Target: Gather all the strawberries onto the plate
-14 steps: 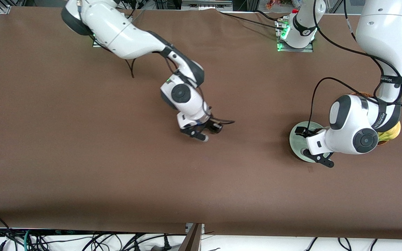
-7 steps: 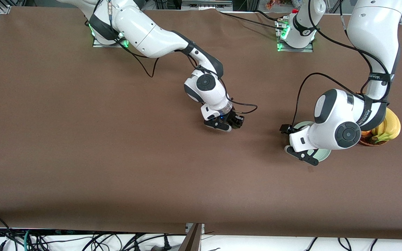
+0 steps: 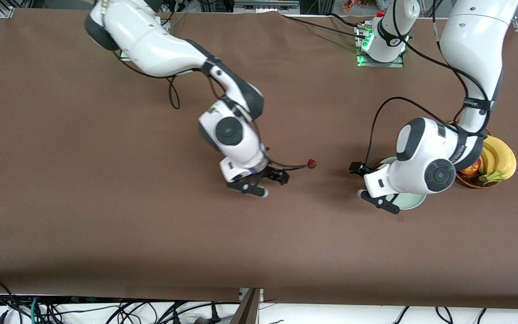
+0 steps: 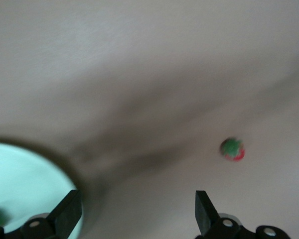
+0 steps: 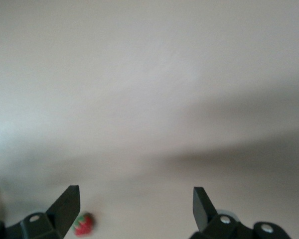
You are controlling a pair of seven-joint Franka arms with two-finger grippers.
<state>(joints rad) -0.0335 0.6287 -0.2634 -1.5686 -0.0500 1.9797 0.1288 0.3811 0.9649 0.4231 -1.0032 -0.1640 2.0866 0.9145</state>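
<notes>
One strawberry (image 3: 312, 163) lies on the brown table between the two grippers; it also shows in the left wrist view as a strawberry (image 4: 232, 149) and in the right wrist view as a strawberry (image 5: 83, 224). My right gripper (image 3: 262, 183) hangs open and empty over the table, beside the berry toward the right arm's end. The mint-green plate (image 3: 411, 201) is mostly hidden under my left arm. My left gripper (image 3: 369, 185) is open and empty over the table at the plate's (image 4: 20, 179) rim. A small green blur lies in the plate; I cannot tell what it is.
A wicker basket (image 3: 471, 183) with bananas (image 3: 498, 158) and a red apple (image 3: 471, 168) stands beside the plate toward the left arm's end. The right arm's black cable (image 3: 291, 167) trails over the table up to the strawberry.
The right gripper swung toward the plate, opened and pulled back; the strawberry now lies loose on the table. The left gripper slid off the plate toward the right arm's end.
</notes>
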